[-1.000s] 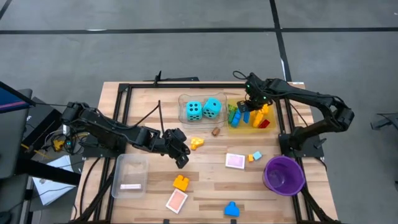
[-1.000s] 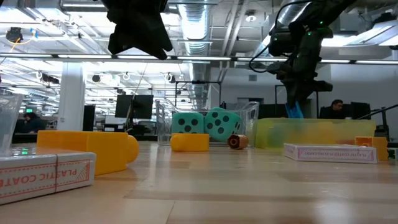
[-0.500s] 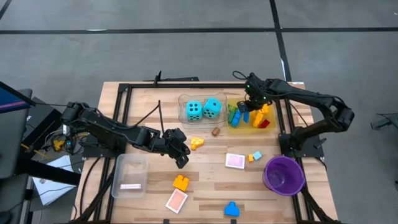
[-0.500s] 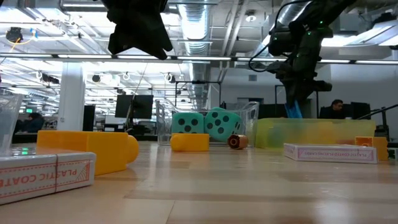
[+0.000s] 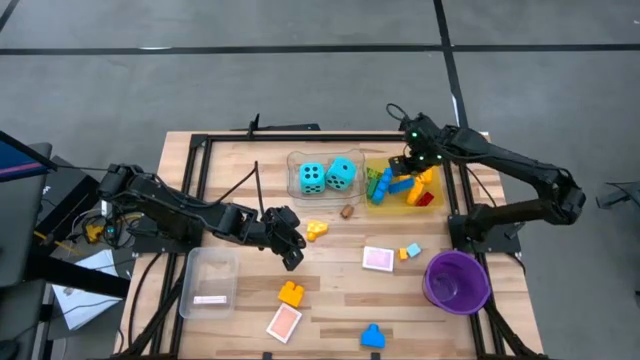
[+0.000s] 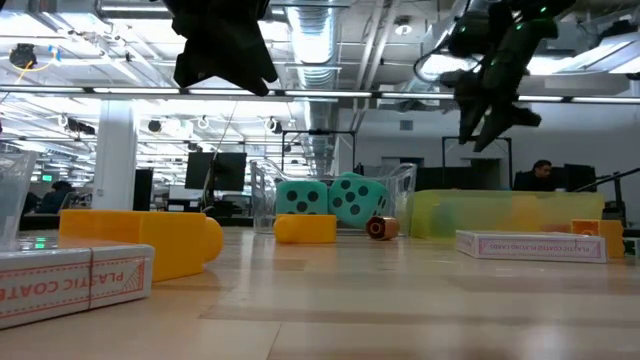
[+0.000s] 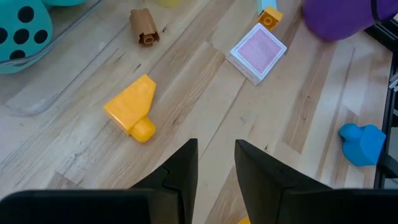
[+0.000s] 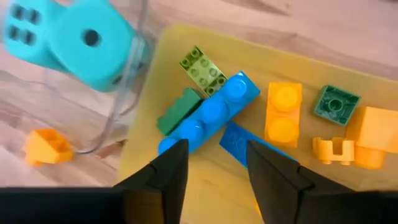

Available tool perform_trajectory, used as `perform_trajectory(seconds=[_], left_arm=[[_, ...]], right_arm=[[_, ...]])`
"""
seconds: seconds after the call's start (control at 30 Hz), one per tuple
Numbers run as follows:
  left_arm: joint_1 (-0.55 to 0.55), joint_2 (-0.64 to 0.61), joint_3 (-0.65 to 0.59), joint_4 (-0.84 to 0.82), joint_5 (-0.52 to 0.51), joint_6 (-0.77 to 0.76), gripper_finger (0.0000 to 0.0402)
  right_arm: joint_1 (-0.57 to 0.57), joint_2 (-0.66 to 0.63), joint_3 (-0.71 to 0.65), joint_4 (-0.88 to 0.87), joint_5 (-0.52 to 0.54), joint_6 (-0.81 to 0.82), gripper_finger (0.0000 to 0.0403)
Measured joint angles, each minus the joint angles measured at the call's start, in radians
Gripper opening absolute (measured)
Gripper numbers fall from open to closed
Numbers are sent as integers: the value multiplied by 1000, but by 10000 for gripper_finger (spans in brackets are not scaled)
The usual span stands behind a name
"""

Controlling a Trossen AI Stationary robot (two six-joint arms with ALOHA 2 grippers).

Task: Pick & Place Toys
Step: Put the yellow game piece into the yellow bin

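Observation:
My right gripper (image 5: 412, 165) (image 8: 217, 149) hangs open above the yellow tray (image 5: 437, 192), nothing between its fingers. Below it in the tray lie a long blue brick (image 8: 208, 115), green bricks (image 8: 202, 65) and yellow bricks (image 8: 284, 112). Two turquoise dice (image 5: 325, 177) sit in a clear tray beside it. My left gripper (image 5: 292, 255) (image 7: 216, 146) hovers slightly open over bare wood, near a loose yellow brick (image 7: 132, 109). A pink tile (image 5: 378, 258), an orange brick (image 5: 291, 293), a blue brick (image 5: 372, 336) and another tile (image 5: 284, 322) lie flat on the table.
A purple bowl (image 5: 457, 280) stands at the near right. A clear tray (image 5: 208, 283) sits at the near left. A small brown cylinder (image 5: 347, 211) lies beside the dice tray, and two tiny bricks (image 5: 408, 251) lie right of the pink tile. Bare wood stretches along the table's middle.
My right gripper has opened and risen from the yellow tray. The blue brick that hung at its fingertips has stayed down in the tray.

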Motion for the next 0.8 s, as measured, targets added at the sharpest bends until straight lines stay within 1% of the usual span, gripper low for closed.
perform_trajectory(seconds=[0.27, 0.5, 0.6, 0.7, 0.8], left_arm=[[0, 0, 0, 5, 0, 0, 102], [-1, 0, 0, 53, -8, 1, 102], [-9, 0, 0, 53, -9, 42, 103], [-20, 0, 0, 53, -8, 55, 121], [-21, 0, 0, 56, -8, 55, 166]], right_arm=[[56, -169, 0, 2, 0, 69, 186], [143, -292, 0, 2, 8, 157, 198], [188, -330, 0, 2, 27, 200, 198], [228, -358, 0, 1, 48, 228, 198], [256, -375, 0, 0, 68, 241, 198]])
